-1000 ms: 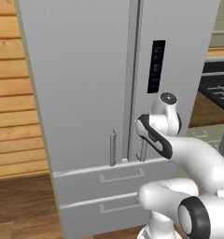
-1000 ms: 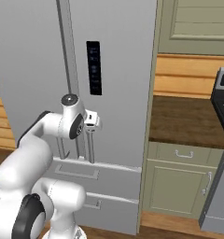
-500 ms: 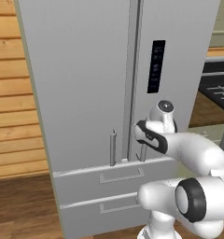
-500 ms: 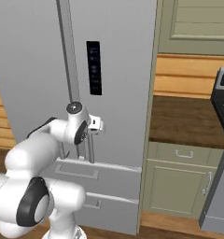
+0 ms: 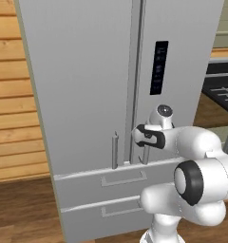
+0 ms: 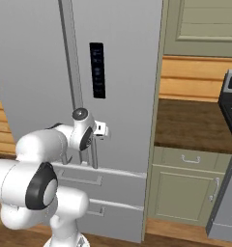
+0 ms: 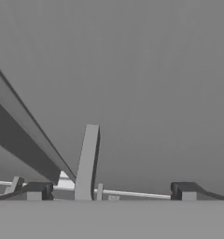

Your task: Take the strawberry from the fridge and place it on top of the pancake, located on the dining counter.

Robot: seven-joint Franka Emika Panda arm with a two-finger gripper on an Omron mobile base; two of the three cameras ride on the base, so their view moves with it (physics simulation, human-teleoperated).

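Observation:
The fridge (image 5: 87,85) stands shut, its light-grey doors meeting at a centre seam. My gripper (image 5: 143,137) is open, right up against the upper end of the right door's bar handle (image 5: 145,155). From the other side, the gripper (image 6: 99,130) sits level with the upper part of that handle (image 6: 94,157). In the hand view the handle (image 7: 87,161) rises between my fingertips (image 7: 37,190), nearer the left one, with the door face (image 7: 132,70) close behind; nothing is gripped. The strawberry is hidden behind the closed doors. The pancake and the dining counter are out of view.
Two fridge drawers (image 5: 116,182) lie below the doors. A wooden plank wall (image 5: 11,95) is to the left. To the right are a brown worktop over green cabinets (image 6: 195,125) and a dark stove (image 6: 231,120).
The hand has dropped lower and moved in toward the right door's handle; the elbow has moved up in the base views. The jaws stay open and the fridge stays shut.

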